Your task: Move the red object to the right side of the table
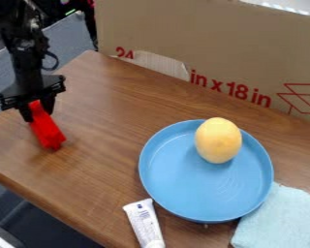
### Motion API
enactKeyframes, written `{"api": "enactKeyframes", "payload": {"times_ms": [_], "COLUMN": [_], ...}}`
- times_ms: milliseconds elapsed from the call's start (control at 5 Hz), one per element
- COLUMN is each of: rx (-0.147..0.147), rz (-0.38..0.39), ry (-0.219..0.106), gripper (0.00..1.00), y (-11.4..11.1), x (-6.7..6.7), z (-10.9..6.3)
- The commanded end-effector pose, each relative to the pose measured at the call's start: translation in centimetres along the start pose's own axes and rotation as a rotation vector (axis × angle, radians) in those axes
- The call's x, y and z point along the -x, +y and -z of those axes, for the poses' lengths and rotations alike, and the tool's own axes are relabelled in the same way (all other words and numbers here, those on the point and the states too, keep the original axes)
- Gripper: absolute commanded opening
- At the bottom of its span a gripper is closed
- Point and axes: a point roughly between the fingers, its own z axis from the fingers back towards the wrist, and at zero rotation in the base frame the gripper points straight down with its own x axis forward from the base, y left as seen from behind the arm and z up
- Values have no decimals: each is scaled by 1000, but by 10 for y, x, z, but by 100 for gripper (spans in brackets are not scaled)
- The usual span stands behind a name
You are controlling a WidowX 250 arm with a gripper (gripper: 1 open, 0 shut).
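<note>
In the camera view, the red object [46, 128] is at the left part of the table [112, 126], near the edge that runs down the left side of the view. Its long axis runs mostly up and down the view, with a slight slant: the upper end lies a little to the left, the lower end a little to the right. The lower end points toward the bottom of the view and leans toward the side where the plate [170, 194] is. The upper end is at the black gripper [39, 102], whose jaws are closed on it; the fingers cover part of that end, and the rest sticks out below them. Whether the lower end touches the wood or hangs just over it, I cannot tell.

The plate, round and blue, is well apart from the red object, and a yellow rounded thing [219, 140] (smooth, rather like a mango) rests on it. A white tube [143, 223] lies just beside the plate, its long axis also nearly up and down the view. A pale blue cloth [282, 223] is at the plate's other side, and a cardboard box [223, 48] with red print stands behind.
</note>
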Motion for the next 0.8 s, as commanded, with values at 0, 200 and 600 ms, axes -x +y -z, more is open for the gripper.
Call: {"api": "enactKeyframes", "payload": {"times_ms": [0,200,600], "rx": [38,49,55], "rz": [-14,-5,0], "ry": [-49,-31,-3], "gripper": [0,0,0], "y": [-4,-6,0], "x": [-17,-20,-14], "z": [-19,-26,-21]}}
